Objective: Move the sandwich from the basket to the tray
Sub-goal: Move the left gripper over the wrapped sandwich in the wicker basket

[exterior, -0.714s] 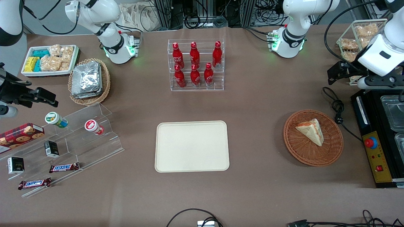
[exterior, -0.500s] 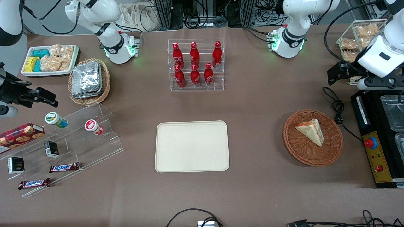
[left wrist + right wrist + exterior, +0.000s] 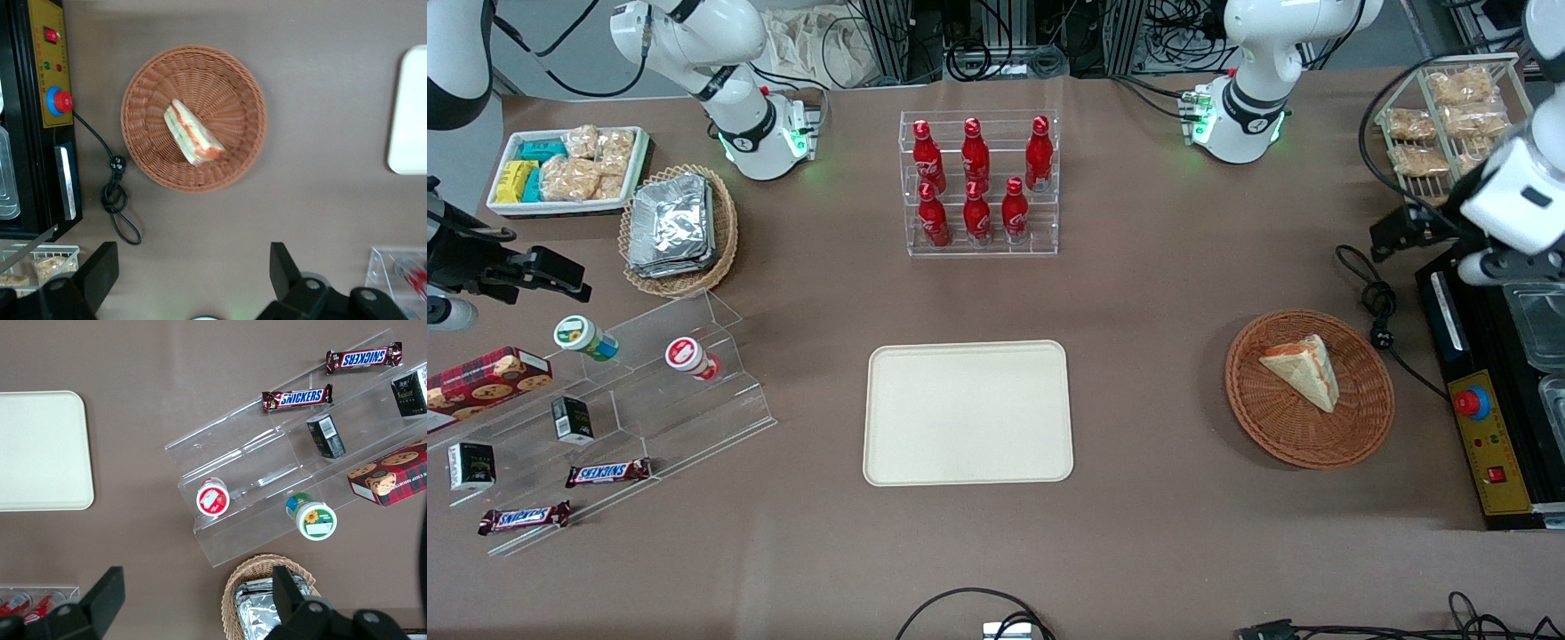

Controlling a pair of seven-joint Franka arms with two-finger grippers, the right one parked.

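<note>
The sandwich (image 3: 1303,370), a pale bread wedge with red and green filling, lies in the reddish-brown woven basket (image 3: 1360,427) toward the working arm's end of the table. The cream tray (image 3: 967,413) sits bare at the table's middle. My gripper (image 3: 1394,235) hangs above the table, farther from the front camera than the basket and apart from it. The left wrist view shows the gripper (image 3: 193,259) open with nothing between its black fingers (image 3: 100,267), looking down on the sandwich (image 3: 192,133), the basket (image 3: 230,80) and a tray (image 3: 410,110) edge.
A black appliance with a red button (image 3: 1472,402) stands beside the basket, with a coiled black cable (image 3: 1376,302) close to my gripper. A wire rack of bagged snacks (image 3: 1440,124) is near it. A bottle rack (image 3: 978,182) stands farther back than the tray.
My gripper and wrist have moved toward the working arm's end of the table and a little nearer the front camera, uncovering more of the wire rack. Sandwich, basket and tray have not moved.
</note>
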